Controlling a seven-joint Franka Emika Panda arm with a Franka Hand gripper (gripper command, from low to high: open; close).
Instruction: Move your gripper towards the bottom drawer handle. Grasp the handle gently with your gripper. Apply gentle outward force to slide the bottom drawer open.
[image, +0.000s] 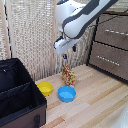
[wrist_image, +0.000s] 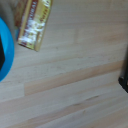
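The dark brown dresser stands at the exterior view's right. Its bottom drawer (image: 109, 62) is shut, with the thin silver handle (image: 108, 60) across its front. My gripper (image: 69, 53) hangs in mid-air well off toward the exterior view's left of the dresser, above a snack packet (image: 68, 75). Its two pale, blue-tipped fingers stand apart with nothing between them. The wrist view looks down on the wooden surface; neither drawer nor handle appears there.
A blue bowl (image: 66, 93) (wrist_image: 4, 50) and a yellow bowl (image: 45, 88) sit on the wooden surface below the gripper. The packet (wrist_image: 34, 25) lies beside the blue bowl. A black case (image: 17, 95) fills the exterior view's left. An upper drawer (image: 114, 32) has a like bar.
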